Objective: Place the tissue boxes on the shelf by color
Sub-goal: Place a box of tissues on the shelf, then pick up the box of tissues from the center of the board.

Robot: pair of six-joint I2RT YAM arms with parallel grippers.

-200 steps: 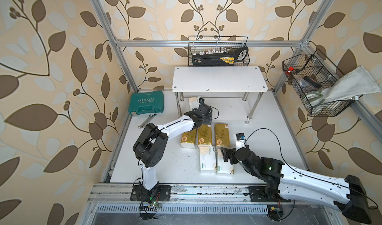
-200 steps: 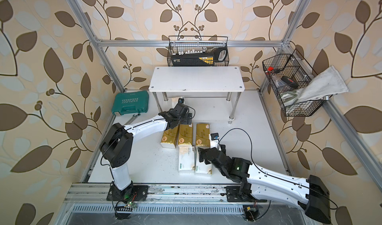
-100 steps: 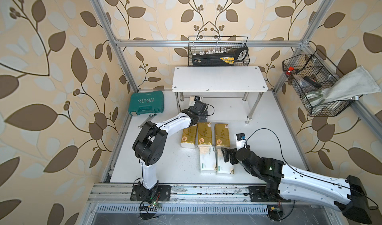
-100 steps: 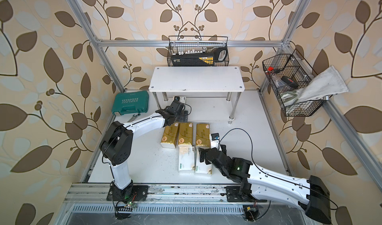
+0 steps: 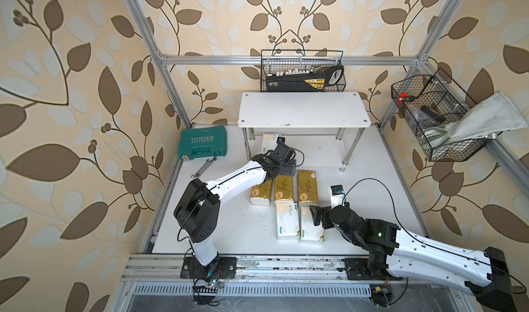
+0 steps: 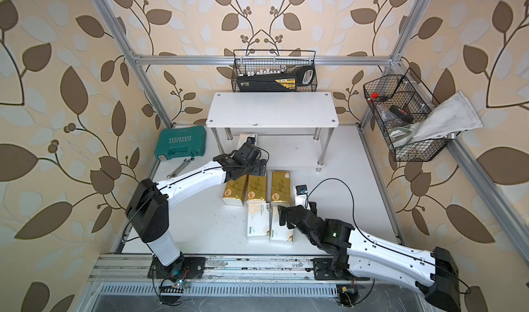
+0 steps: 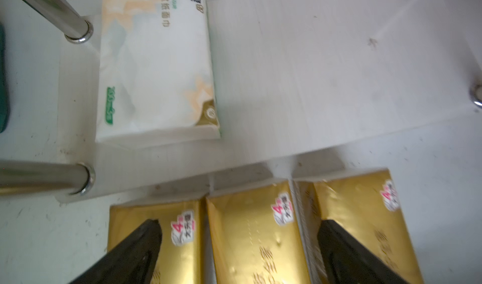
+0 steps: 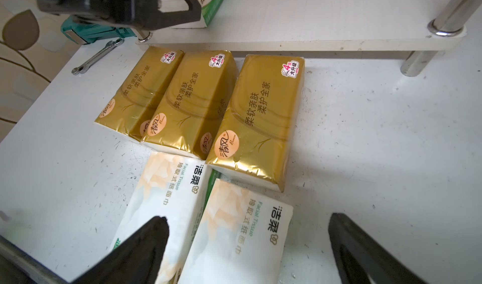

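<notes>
Lying flat on the lower board [image 7: 313,74] of the shelf [image 5: 303,108], close to a chrome leg [image 7: 75,29], is one white tissue pack [image 7: 156,69] with green print. In a top view it shows in about the same spot as a second ago.

The left arm [image 5: 237,178] has its jaws spread wide and holding nothing. They hang over the far ends of the gold packs, just in front of the lower board's edge. Half a second ago this arm reached a little further in toward the shelf's left leg. Now its wrist has drawn back to roughly where it was a second ago.

The right arm [image 5: 429,247] has moved slightly to the right over the last second. Its jaws are also wide open and empty, and they hover above the near ends of the two white packs on the table [image 5: 243,230].

Three gold packs [image 5: 261,193] [image 5: 284,189] [image 5: 307,187] lie side by side in a row in front of the shelf, close together. The two white packs [image 5: 287,221] [image 5: 310,223] lie side by side just beyond that row, toward the robot's base, their ends close to the gold ones. None of these five has shifted.

A teal case [image 5: 203,143] and a wrench [image 5: 203,168] sit at the table's rear left, as before.
</notes>
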